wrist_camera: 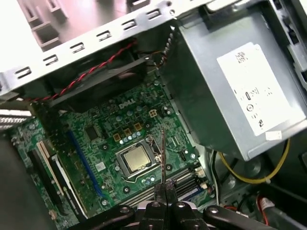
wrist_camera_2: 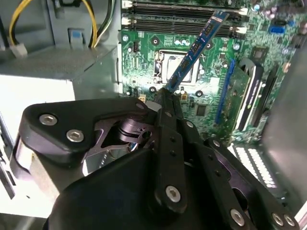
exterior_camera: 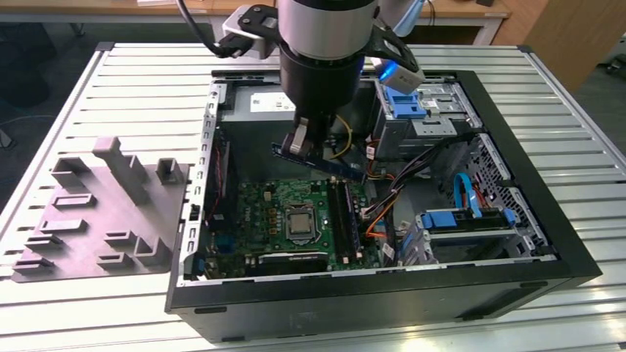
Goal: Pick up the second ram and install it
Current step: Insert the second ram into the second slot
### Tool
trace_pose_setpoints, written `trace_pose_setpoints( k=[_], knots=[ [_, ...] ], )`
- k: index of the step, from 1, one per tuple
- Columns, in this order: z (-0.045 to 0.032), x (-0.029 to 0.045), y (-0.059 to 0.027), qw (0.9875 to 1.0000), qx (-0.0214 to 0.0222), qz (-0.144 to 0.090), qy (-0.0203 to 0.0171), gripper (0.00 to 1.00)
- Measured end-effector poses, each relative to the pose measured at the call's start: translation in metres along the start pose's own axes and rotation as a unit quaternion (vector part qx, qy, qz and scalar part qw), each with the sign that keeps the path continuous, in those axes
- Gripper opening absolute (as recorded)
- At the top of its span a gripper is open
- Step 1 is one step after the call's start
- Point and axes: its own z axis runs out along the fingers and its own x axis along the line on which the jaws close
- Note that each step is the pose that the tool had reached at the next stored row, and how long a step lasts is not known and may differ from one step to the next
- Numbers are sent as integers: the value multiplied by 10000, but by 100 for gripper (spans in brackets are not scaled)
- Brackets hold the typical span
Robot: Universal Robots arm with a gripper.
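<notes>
Contact is made: the hand (exterior_camera: 296,149) is clenched on the second ram (exterior_camera: 318,160) between its ends, and the stick hangs in the air inside the open computer case (exterior_camera: 577,257), which lies on its side on the slatted table (exterior_camera: 146,81). In the exterior view the blue-green board slopes down toward the exterior view's right, above the far edge of the green motherboard (exterior_camera: 284,213) and just in front of the grey power supply (exterior_camera: 256,103).

In the second wrist view the second ram (wrist_camera_2: 194,50) runs from the black fingers (wrist_camera_2: 168,103) out over the processor socket (wrist_camera_2: 160,67), its far end lying across the long memory slots (wrist_camera_2: 184,24) in the picture, not seated in them. In the first wrist view it shows edge-on as a thin line (wrist_camera: 163,153) rising from the hand (wrist_camera: 165,189) beside the socket (wrist_camera: 135,159).

A grey moulded fixture (exterior_camera: 98,213) sits on the table at the exterior view's left, apart from the case.
</notes>
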Motion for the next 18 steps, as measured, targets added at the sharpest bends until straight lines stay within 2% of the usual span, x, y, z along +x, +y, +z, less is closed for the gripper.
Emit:
trace_pose_setpoints(
  k=[5,9,11,14,18],
  knots=[
    [4,1,0,9990,38,448,-19,11],
    [9,1,0,9967,69,813,-35,11],
    [11,1,0,9950,84,991,-43,11],
    [14,1,0,9919,107,1264,-55,11],
    [18,2,-1,9867,137,1617,-71,11]
  ],
)
